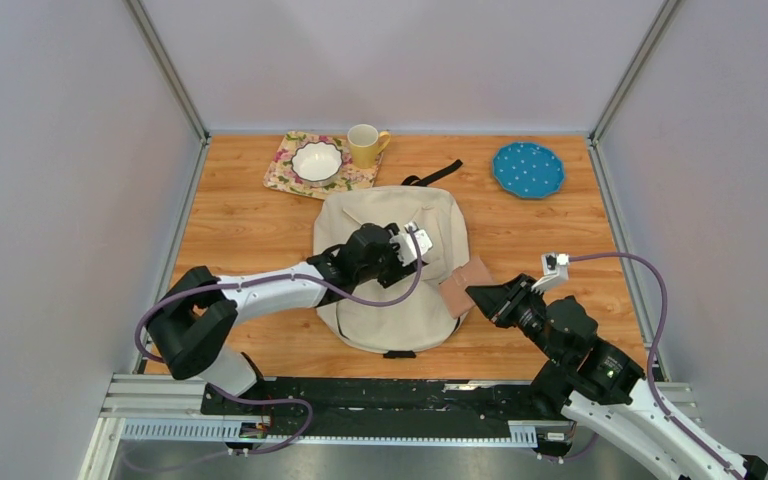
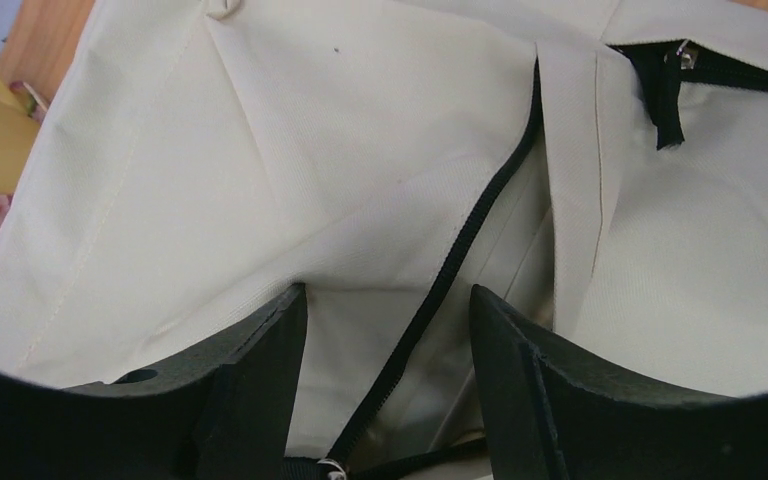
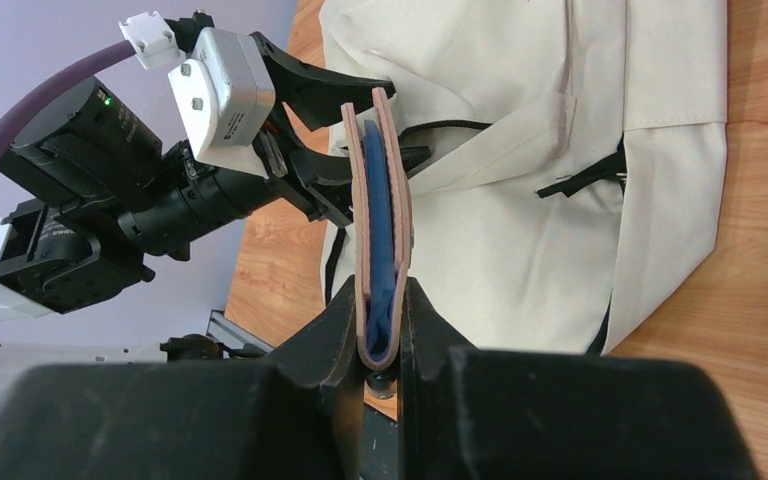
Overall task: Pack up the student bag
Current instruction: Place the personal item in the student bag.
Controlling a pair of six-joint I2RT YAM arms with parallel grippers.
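Observation:
The student bag (image 1: pixel 410 310) lies flat in the middle of the wooden table, cream fabric with black zippers. My left gripper (image 1: pixel 412 262) hovers over the bag's middle, open. In the left wrist view its jaws (image 2: pixel 390 300) stand apart on either side of a black zipper line (image 2: pixel 460 240), close to the bag fabric (image 2: pixel 310 150). My right gripper (image 1: pixel 475 292) is shut on a brown wallet (image 1: pixel 465 285) at the bag's right edge. In the right wrist view the gripper (image 3: pixel 380 290) holds the wallet (image 3: pixel 380 200) upright, blue lining showing, beside the bag (image 3: pixel 520 150).
At the back stand a floral mat with a white bowl (image 1: pixel 317 160), a yellow mug (image 1: pixel 365 145) and a blue dotted plate (image 1: pixel 528 168). A black strap (image 1: pixel 435 175) sticks out behind the bag. Grey walls close in the table's left, right and back.

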